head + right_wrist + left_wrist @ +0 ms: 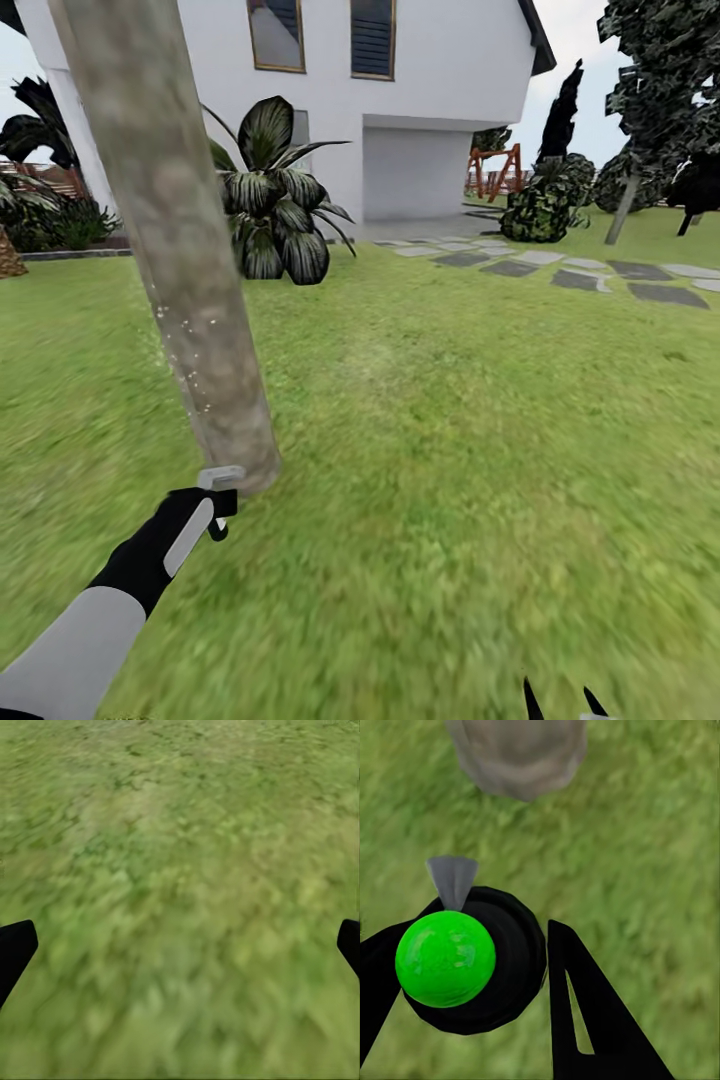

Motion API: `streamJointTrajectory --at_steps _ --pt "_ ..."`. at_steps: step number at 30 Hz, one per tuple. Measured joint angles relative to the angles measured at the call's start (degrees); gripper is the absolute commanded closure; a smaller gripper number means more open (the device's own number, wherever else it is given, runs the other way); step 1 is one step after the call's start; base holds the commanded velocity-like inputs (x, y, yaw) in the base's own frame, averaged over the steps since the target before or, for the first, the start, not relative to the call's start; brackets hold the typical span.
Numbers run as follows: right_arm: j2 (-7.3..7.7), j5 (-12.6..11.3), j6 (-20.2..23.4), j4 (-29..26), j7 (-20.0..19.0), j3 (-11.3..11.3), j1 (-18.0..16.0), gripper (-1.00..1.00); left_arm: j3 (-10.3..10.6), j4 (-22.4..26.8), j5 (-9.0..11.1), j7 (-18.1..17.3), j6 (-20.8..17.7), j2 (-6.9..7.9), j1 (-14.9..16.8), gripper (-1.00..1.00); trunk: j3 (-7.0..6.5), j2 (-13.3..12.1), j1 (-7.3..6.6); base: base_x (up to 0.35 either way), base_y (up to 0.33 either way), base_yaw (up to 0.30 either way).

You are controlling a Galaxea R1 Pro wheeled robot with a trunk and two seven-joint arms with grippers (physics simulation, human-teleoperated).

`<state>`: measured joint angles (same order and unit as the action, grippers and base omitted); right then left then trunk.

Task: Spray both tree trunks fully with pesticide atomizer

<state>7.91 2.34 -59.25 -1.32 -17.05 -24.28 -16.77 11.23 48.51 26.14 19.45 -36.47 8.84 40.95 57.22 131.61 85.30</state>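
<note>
Left tool [472,975] grips atomizer [446,958] beside tree trunk [170,240].

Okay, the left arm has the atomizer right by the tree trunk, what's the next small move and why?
Probably raise the left end effector, which holds the pesticide atomizer, a little up the tree trunk while spraying. In the head view whitish specks dot just a short lower stretch, the nozzle points near the base, and the bark above looks bare.

My right gripper [180,945] spread wide, black fingertips [15,949] at either edge, blurry green grass floor [180,855] between them
</note>
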Motion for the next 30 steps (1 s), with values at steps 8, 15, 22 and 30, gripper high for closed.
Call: streamJointTrajectory --at_steps 8,15,22,30 --pt "-0.08 0.04 0.01 0.03 0.00 0.03 0.01 -1.00 0.02 0.00 -0.01 0.00 0.00 -0.05 0.00 1.00 0.00 0.00 0.00 0.152 -0.260 0.278" --pt "-0.11 0.04 0.01 0.06 0.00 0.03 -0.01 -1.00 0.02 0.05 0.02 0.00 0.00 -0.08 0.00 1.00 0.00 0.00 0.00 0.145 -0.260 0.278" --pt "-0.09 0.03 0.01 0.08 0.00 0.02 -0.01 -1.00 0.07 0.09 0.01 0.00 -0.02 -0.14 0.00 1.00 0.00 0.00 0.00 0.142 -0.260 0.278" --pt "0.00 0.03 0.01 0.04 0.00 0.00 0.00 -1.00 0.02 0.00 0.00 0.00 -0.09 -0.14 0.00 1.00 0.00 0.00 0.00 0.139 -0.260 0.062"
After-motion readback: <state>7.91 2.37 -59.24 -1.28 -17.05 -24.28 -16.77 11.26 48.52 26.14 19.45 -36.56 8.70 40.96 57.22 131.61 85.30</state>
